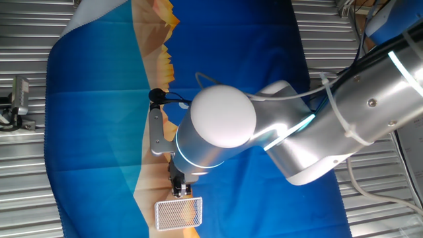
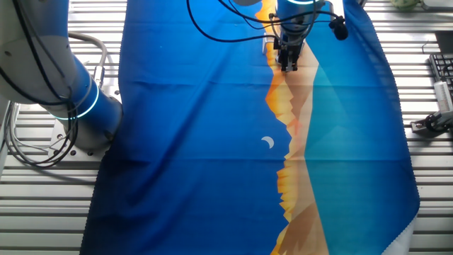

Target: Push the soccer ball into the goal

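Observation:
The goal (image 1: pixel 178 213), a small white-framed box with whitish mesh, lies on the blue and tan cloth near the bottom edge of one fixed view. My gripper (image 1: pixel 180 192) points down right at the goal's near side, its fingertips almost touching the frame. In the other fixed view the gripper (image 2: pixel 288 64) stands at the top over the tan strip, its fingers close together with nothing seen between them. The soccer ball shows in neither view; the gripper and arm hide the spot in front of the goal. The goal is out of the other fixed view.
The arm's large silver elbow (image 1: pixel 221 125) covers the middle of the cloth. A white crescent (image 2: pixel 267 142) is printed on the cloth. A black cable (image 2: pixel 219 32) loops near the gripper. The robot base (image 2: pixel 64 92) stands at the left on slatted metal.

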You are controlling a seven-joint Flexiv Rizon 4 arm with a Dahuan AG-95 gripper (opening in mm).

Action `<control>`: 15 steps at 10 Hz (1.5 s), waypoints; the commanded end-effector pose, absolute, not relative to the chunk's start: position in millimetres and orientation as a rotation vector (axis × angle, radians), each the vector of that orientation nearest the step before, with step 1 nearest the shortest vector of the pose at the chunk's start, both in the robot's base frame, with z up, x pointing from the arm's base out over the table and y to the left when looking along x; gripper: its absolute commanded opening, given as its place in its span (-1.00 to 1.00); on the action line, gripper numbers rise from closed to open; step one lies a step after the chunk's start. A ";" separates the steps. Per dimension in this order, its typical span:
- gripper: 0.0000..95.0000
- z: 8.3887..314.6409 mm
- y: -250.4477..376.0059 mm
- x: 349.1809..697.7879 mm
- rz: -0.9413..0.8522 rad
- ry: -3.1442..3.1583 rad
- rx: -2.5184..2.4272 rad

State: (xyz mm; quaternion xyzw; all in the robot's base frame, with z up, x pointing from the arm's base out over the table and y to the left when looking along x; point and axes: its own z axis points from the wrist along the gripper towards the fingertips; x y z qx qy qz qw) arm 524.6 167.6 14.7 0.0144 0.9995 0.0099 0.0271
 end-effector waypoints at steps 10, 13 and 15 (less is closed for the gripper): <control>-1.00 15.1 179.5 525.5 0.015 3.093 0.102; -1.00 15.2 179.5 525.5 0.016 3.092 0.096; -1.00 15.2 179.5 525.5 0.017 3.092 0.095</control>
